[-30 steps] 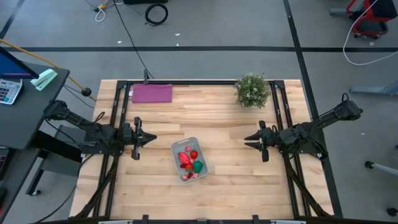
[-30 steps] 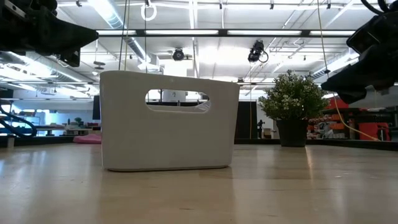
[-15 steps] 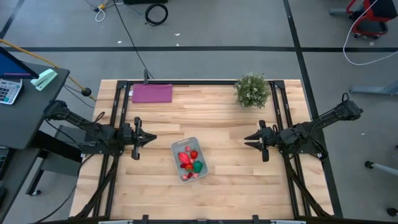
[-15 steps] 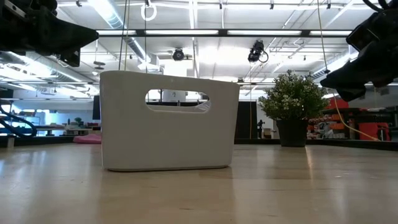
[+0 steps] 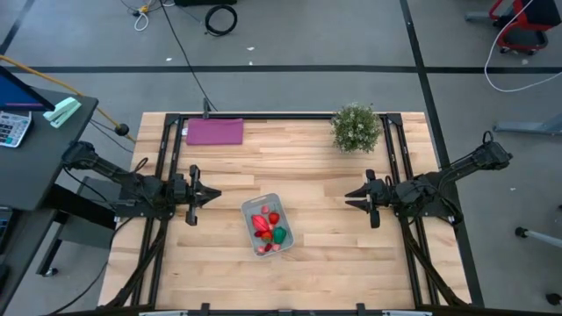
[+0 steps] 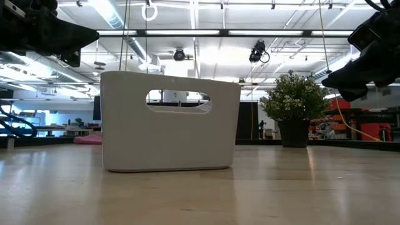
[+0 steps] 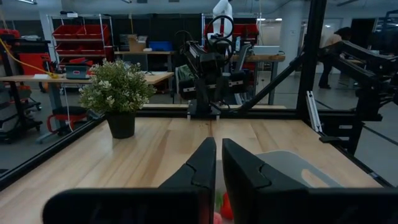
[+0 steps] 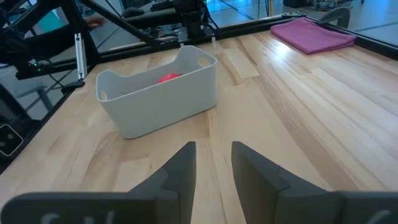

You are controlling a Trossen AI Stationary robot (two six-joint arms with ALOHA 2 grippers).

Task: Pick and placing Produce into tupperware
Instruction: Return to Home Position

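We see the produce (image 5: 268, 225) lying inside the tupperware (image 5: 259, 201) at mid-bench (image 5: 325, 254). Our left pincer (image 5: 213, 197) hangs nearly clenched beside it, and our right pincer (image 5: 351, 198) hangs slightly released, farther off.

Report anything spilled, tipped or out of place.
Nothing stands out. The pale grey plastic container stands upright with the red and green toy produce inside; none lies on the wooden table. The left gripper and right gripper wait clear.

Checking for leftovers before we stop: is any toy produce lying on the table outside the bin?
No: the high view shows all the toy produce inside the grey bin, none on the wooden table.
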